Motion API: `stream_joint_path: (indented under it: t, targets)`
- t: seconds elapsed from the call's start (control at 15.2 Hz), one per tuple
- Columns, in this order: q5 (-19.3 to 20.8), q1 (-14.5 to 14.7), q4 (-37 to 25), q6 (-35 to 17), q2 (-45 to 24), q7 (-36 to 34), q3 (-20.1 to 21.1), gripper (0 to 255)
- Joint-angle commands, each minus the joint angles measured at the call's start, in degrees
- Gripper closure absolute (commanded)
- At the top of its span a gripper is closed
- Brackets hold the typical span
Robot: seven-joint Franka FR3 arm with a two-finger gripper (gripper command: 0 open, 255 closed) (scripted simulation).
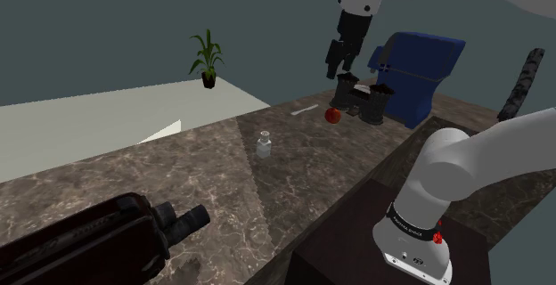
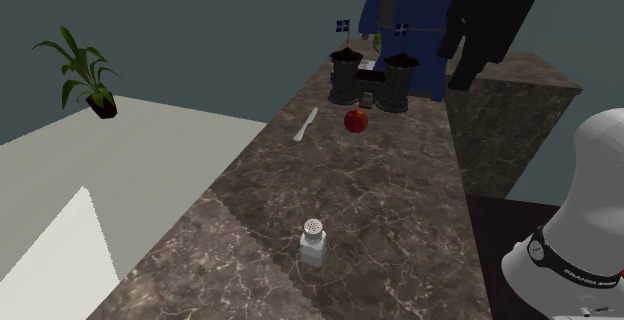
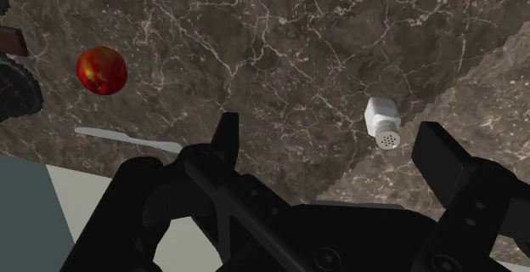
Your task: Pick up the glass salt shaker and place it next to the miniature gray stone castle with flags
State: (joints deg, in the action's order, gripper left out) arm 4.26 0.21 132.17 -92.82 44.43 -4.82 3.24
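The small clear salt shaker [image 1: 264, 144] with a perforated cap stands upright and alone on the dark marble counter [image 1: 205, 194], well short of the castle; it also appears at shaker [image 2: 314, 242] and shaker [image 3: 383, 121]. The dark stone castle [image 1: 363, 101] with little blue flags sits at the counter's far end, castle [image 2: 372, 81]. My black gripper [image 1: 337, 61] hangs in the air above the castle, far from the shaker. In the wrist view the gripper [image 3: 331, 143] is open, its fingers wide apart with nothing between them; the shaker lies beyond one fingertip [image 3: 437, 150].
A red apple [image 2: 355, 120] and a pale knife [image 2: 306, 125] lie just in front of the castle. A blue bulky object [image 1: 419, 74] stands behind it. A potted plant [image 1: 207, 61] stands on the pale surface beyond the counter edge. A black binocular-like object [image 1: 98, 239] lies at the near end.
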Motion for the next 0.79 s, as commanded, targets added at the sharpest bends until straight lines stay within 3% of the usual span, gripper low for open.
stream_joint_path:
  t: [0.0, 0.73]
  targets:
    - [0.0, 0.0, 0.0, 0.0, 0.0, 0.0, 0.0, 0]
    - [-1.9, 0.2, 7.3, -19.4, -13.2, -10.3, 6.6, 0]
